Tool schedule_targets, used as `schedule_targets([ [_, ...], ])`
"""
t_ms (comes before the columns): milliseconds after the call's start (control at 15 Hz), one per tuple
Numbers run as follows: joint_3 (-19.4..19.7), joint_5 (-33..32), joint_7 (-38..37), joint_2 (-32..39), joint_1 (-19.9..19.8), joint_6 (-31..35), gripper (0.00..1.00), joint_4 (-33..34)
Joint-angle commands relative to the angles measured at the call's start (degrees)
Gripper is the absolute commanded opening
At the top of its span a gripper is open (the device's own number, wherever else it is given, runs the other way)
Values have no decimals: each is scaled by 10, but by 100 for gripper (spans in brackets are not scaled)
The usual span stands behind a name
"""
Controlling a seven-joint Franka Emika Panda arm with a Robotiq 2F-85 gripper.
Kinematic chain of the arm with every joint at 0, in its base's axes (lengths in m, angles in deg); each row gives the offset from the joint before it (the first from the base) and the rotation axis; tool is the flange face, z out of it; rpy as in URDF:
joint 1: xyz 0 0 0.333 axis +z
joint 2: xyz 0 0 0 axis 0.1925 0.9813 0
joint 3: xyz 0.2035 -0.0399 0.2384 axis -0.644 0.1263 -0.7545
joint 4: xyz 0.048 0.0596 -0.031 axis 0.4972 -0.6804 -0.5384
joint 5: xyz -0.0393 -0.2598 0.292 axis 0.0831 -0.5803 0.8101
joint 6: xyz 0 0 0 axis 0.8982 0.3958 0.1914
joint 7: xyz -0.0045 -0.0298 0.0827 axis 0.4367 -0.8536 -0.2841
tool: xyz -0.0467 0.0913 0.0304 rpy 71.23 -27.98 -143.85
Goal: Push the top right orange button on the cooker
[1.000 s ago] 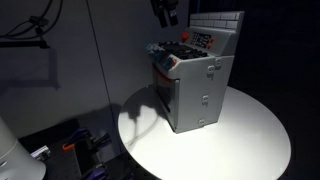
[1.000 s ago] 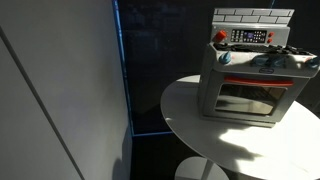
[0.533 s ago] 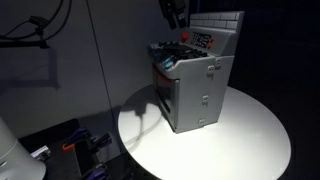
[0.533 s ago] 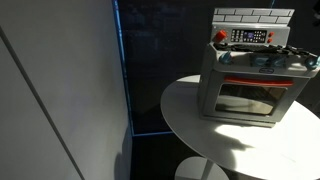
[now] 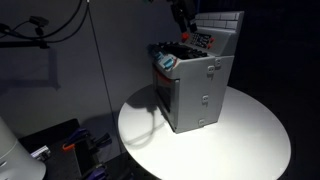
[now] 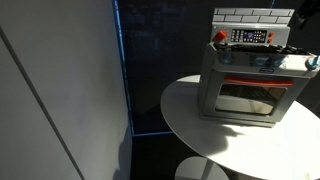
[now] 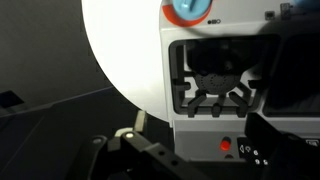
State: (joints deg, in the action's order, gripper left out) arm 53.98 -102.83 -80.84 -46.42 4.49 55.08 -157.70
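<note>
The grey toy cooker (image 5: 200, 85) stands on a round white table (image 5: 250, 140) and also shows in an exterior view (image 6: 250, 80). It has a tiled back panel, an oven door and a dark top. My gripper (image 5: 181, 14) hangs above the cooker's top near the back panel, and its dark shape enters at the upper right edge of an exterior view (image 6: 305, 17). In the wrist view the gripper (image 7: 200, 135) looks open and empty. One finger (image 7: 140, 123) shows at the left. One orange-red button (image 7: 227, 146) sits beside the dark control panel (image 7: 268, 152), below a burner grate (image 7: 215, 80).
A blue and orange round knob (image 7: 190, 8) sits at the cooker's front edge, seen too in an exterior view (image 5: 168, 62). A tall grey partition (image 6: 60, 80) stands beside the table. Cables hang at the upper left of an exterior view, and clutter (image 5: 90, 145) sits beside the table.
My gripper has moved sideways over the cooker's top towards the back panel and has come into view at the upper right edge of an exterior view. The cooker has not moved.
</note>
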Motion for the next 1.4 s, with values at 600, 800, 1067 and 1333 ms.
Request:
schedule_targets([
  [600, 38, -2, -4, 96, 24, 26, 100, 90],
  [800, 40, -2, -4, 100, 26, 26, 100, 95],
  [1067, 43, -14, -19, 102, 28, 30, 100, 95],
  [1333, 50, -19, -33, 112, 34, 37, 100, 102],
])
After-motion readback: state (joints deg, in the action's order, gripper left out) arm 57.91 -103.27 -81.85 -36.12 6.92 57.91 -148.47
